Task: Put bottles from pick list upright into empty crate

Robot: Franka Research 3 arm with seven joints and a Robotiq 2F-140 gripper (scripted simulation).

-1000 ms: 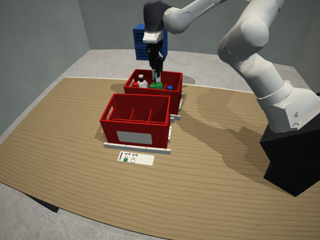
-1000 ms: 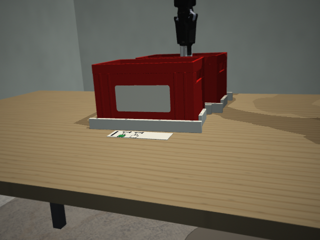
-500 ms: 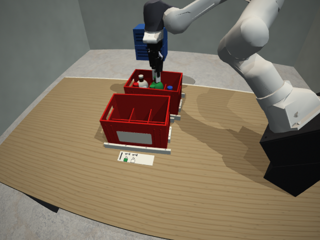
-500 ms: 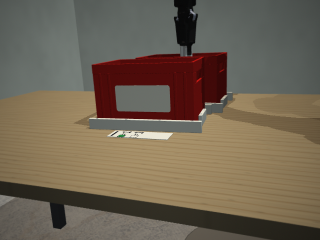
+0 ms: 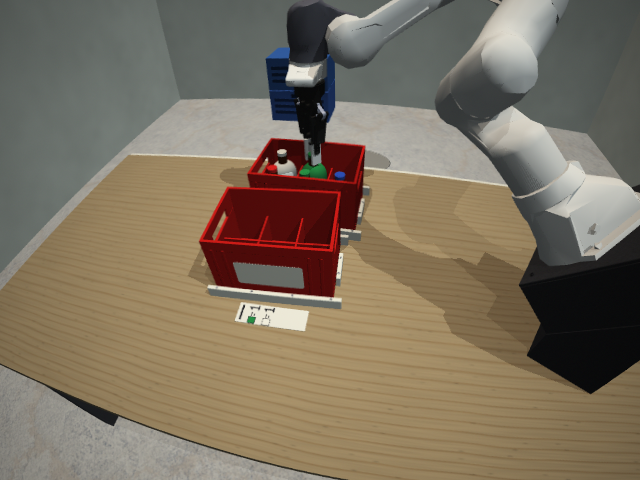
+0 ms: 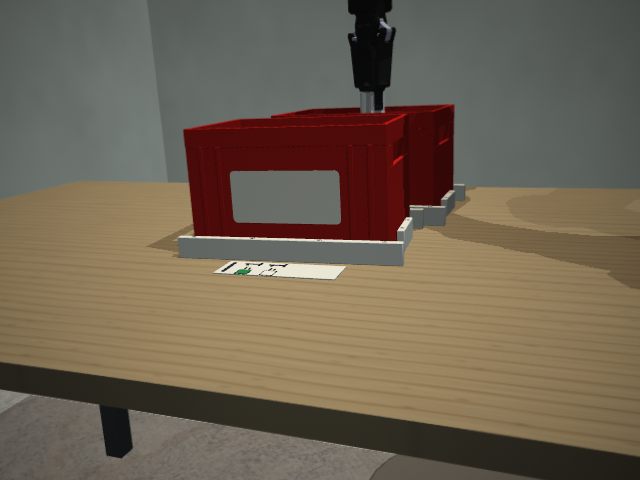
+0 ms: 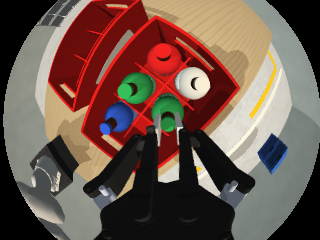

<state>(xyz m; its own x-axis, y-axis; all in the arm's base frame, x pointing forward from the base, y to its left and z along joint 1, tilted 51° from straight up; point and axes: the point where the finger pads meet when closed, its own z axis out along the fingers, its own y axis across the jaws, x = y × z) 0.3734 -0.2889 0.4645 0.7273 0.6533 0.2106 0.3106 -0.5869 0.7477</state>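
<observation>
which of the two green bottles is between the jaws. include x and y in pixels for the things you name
The green bottle (image 5: pixel 316 172) (image 7: pixel 167 107) in the compartment beside the white bottle's (image 5: pixel 285 168) (image 7: pixel 192 83); the jaws close on its neck. The other green bottle (image 7: pixel 137 88), between the red and blue ones (image 7: pixel 164 59) (image 7: pixel 119 116), is untouched.

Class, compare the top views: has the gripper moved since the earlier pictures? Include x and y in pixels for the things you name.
No. The gripper (image 5: pixel 312 155) (image 6: pixel 372 109) (image 7: pixel 167 119) shows no visible shift; its fingertips are at the same spot inside the rear crate's rim (image 5: pixel 310 178) (image 6: pixel 431 110) (image 7: pixel 101 52).
</observation>
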